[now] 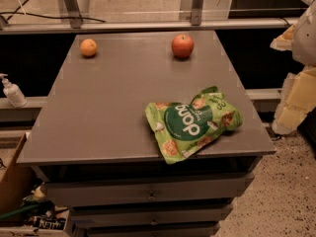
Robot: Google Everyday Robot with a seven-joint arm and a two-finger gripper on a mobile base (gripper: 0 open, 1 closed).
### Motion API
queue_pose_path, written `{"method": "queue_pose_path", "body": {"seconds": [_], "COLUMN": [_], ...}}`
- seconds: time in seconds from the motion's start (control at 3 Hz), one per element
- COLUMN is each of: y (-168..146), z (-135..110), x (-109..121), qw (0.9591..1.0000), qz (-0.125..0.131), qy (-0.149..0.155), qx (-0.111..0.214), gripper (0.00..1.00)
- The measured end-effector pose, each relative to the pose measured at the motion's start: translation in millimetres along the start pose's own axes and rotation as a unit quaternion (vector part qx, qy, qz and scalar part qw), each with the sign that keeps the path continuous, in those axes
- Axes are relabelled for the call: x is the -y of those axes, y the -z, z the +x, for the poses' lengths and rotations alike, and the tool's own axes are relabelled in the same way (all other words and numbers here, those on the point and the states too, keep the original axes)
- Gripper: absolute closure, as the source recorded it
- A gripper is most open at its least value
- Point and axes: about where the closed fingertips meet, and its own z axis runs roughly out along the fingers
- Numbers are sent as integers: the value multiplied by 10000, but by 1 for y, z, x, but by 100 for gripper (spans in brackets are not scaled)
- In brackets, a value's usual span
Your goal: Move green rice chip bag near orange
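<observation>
Grey and matte, the table (98, 107) fills most of the view. Its top is a plain slab over a stack of drawers (148, 194) whose lowest front is cut off by the bottom edge. Beyond the table's far edge runs a pale metal rail (148, 26), with a light floor and a dark cable behind it. To the table's right the floor (289, 201) is speckled.

The green rice chip bag (192, 123) lies flat and crumpled on the table's near right part. Its lowest corner reaches the front edge, and its white lettering reads upside down from this side. The orange (88, 47) sits by the table's far left corner, well apart from the bag. A red apple (182, 46) stands near the far edge, right of centre.

Off the table's right side, level with its middle, hangs the pincer (295, 100). It is a pale, blurred mass of cream and yellow blocks, partly cut off by the frame, touching nothing. It is released, wide open.

Left of the table a white pump bottle (12, 90) stands on a ledge. Lower down, a cardboard box (12, 181) holds clutter too dim to make out.
</observation>
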Motion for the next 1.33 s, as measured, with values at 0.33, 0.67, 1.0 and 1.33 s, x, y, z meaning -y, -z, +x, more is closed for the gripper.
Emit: {"method": "queue_pose_path", "body": {"seconds": [0.33,0.67,1.0,1.33], "y": [0,-13,-41,-71], "z": [0,-3,-8,-17], "x": [0,-4,-3,3], "qw": [10000,9996,9963,9908], "qz": [1,-63,-200,-296], "qy": [0,-23,-105,-194], "qx": [0,289,833,1307], "gripper": [0,0,0,0]}}
